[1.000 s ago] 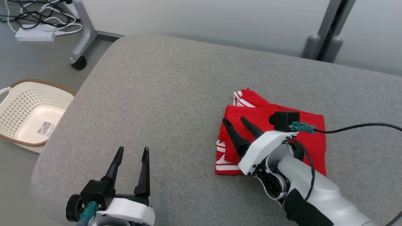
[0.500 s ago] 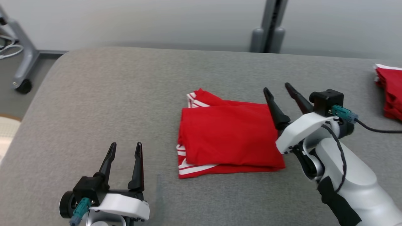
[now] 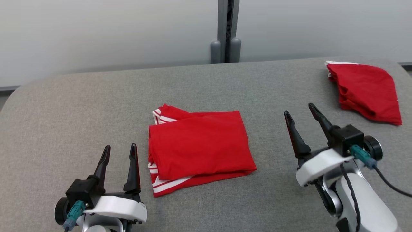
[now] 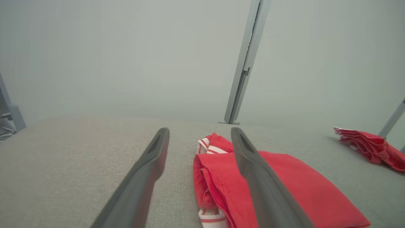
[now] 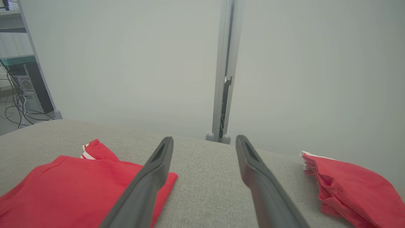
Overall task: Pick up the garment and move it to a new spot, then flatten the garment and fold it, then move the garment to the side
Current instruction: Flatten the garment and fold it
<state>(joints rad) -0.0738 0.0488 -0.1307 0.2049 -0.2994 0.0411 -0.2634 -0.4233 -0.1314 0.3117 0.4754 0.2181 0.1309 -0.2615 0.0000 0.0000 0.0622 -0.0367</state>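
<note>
A folded red garment (image 3: 199, 145) with white stripes lies flat in the middle of the grey padded table (image 3: 80, 106); it also lies low in the left wrist view (image 4: 284, 183) and the right wrist view (image 5: 72, 186). My left gripper (image 3: 119, 151) stands open just left of the garment's near-left corner, with nothing between its fingers. My right gripper (image 3: 299, 109) is open too, well right of the garment and clear of it. Both hold nothing.
A second red garment (image 3: 365, 90) lies bunched at the table's far right corner, also seen in the right wrist view (image 5: 351, 186). A grey post (image 3: 225, 32) stands against the pale wall behind the table. Bare grey table surface lies between the two garments.
The head camera has swung to the right, bringing the second garment into view. My right gripper came off the folded garment and now sits to its right. The left gripper has stayed open.
</note>
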